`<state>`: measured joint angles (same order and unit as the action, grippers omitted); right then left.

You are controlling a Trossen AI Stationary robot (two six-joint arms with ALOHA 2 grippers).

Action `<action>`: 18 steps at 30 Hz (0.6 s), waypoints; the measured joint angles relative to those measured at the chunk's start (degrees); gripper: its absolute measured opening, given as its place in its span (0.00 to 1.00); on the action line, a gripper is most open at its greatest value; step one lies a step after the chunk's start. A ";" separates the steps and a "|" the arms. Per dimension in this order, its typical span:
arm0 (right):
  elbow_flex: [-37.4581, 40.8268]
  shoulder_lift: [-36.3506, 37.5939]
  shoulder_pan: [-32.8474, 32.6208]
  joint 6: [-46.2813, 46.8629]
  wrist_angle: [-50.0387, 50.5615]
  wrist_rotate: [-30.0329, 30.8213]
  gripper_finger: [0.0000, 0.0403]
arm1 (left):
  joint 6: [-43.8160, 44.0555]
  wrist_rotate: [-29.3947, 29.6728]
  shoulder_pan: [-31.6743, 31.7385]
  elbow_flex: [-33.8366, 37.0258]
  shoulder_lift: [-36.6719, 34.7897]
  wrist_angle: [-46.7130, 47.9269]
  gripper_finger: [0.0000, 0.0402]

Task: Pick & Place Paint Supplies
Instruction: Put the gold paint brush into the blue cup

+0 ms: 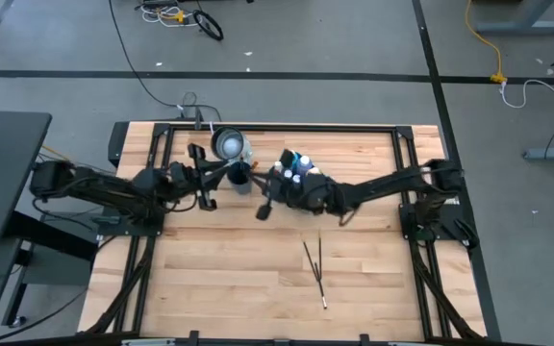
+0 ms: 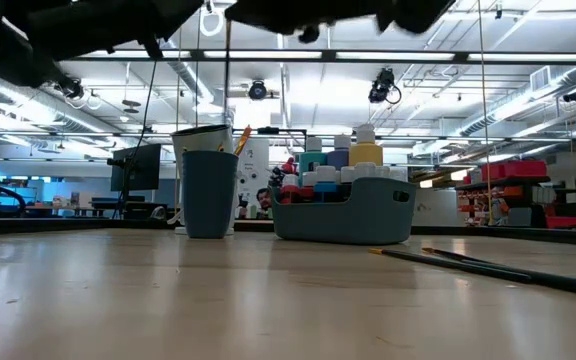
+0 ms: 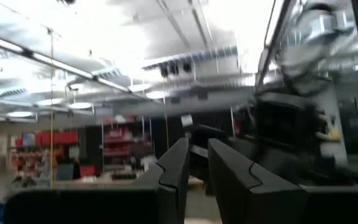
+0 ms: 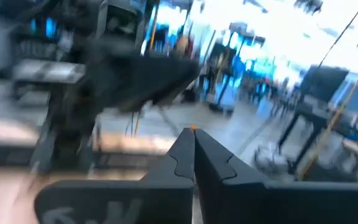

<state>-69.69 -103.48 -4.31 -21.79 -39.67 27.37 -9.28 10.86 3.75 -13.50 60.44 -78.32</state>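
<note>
High view: two brushes on table.

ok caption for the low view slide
Dark blue cup and teal tray packed with paint bottles on wooden table; two brushes lie alongside.

A large robotics lab or industrial workshop: a wooden table stands on grey concrete floor with loose cables, beneath exposed ceiling pipes, strip lights, hanging cameras and distant red shelving.
</note>
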 joint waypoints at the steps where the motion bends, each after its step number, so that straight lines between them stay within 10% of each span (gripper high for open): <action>1: -0.02 -1.37 1.06 -0.42 -3.98 -1.92 0.00 | 0.07 -0.02 0.02 0.00 -1.74 3.22 0.17; 18: -0.03 -10.73 9.47 12.64 -4.40 -9.01 0.00 | 2.97 0.01 0.04 0.00 -15.29 27.51 0.17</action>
<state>-69.72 -114.21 5.16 -9.16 -44.07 18.37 -6.30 10.86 3.79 -13.50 45.15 -50.81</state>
